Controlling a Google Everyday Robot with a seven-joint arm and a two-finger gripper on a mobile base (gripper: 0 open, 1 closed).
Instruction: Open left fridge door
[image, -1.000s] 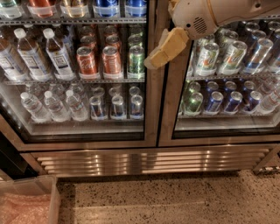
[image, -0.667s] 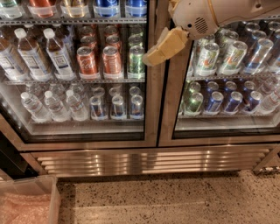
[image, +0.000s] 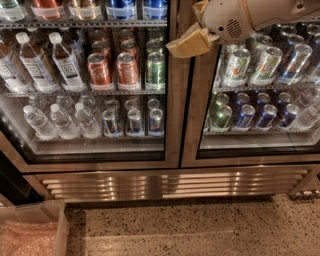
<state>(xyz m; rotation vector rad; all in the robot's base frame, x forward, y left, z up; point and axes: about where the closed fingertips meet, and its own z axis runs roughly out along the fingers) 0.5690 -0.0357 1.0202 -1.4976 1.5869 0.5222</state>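
Gripper (image: 191, 43) – tan, at the end of a white arm (image: 240, 17) that reaches in from the upper right – hangs high in the view, in front of the steel uprights where the two fridge doors meet. Whether it is wide or narrow, I cannot tell; it holds nothing that shows.

Most of the view is taken up by the two doors. The left fridge door (image: 173, 125) fills the left and middle, its glass pane set in a broad brushed-steel frame and its right edge lying flush beside the right fridge door (image: 192, 125), so it is closed. Below both runs a ribbed steel grille (image: 170, 182), and under that a speckled floor (image: 200, 225). A pale plastic bin (image: 60, 225) sits in the lower left corner.

Behind the left glass, capped brown bottles (image: 65, 62) share a shelf with red cans (image: 114, 70) and a green can (image: 155, 70); on the shelf below, water bottles (image: 60, 120) stand beside silver-blue cans (image: 134, 121). Behind the right glass – green-white cans (image: 250, 65) above, blue cans (image: 260, 116) below.
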